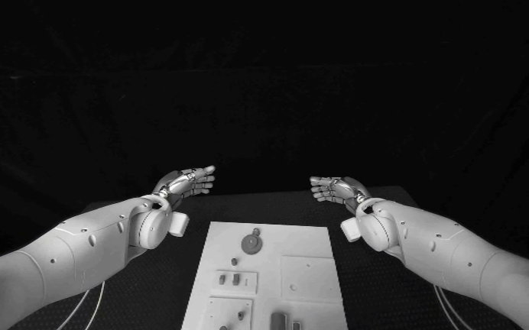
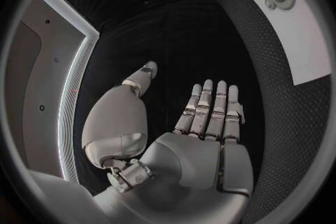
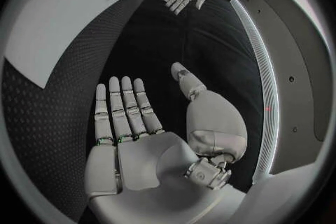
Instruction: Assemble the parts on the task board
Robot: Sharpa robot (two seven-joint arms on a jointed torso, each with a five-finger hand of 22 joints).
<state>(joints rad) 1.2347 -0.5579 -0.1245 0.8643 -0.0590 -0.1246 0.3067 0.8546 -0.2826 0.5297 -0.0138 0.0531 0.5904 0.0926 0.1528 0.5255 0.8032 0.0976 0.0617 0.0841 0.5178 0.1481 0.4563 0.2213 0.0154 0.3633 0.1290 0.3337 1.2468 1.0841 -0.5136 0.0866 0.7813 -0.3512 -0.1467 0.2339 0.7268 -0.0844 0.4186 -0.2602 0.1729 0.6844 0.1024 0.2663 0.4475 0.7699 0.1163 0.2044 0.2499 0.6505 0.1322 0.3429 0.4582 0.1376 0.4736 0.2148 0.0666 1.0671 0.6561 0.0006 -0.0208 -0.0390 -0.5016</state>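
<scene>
Both robot hands, left (image 1: 187,182) and right (image 1: 336,189), are hovering spread and empty beyond the task board (image 1: 276,232), equally near; its round part (image 1: 252,244) is lying between them, toward the robot.

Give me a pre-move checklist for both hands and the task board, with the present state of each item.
1. Left robot hand holds nothing, fingers apart: ok.
2. Right robot hand holds nothing, fingers apart: ok.
3. Both hands off the task board, hovering past its far end: ok.
4. Round part lies on the board's far section, untouched: ok.
5. Small parts in the nearer compartments, seated or loose: cannot tell.
6. Board's near edge in the head view, cut off by the picture's bottom: cannot tell.
</scene>
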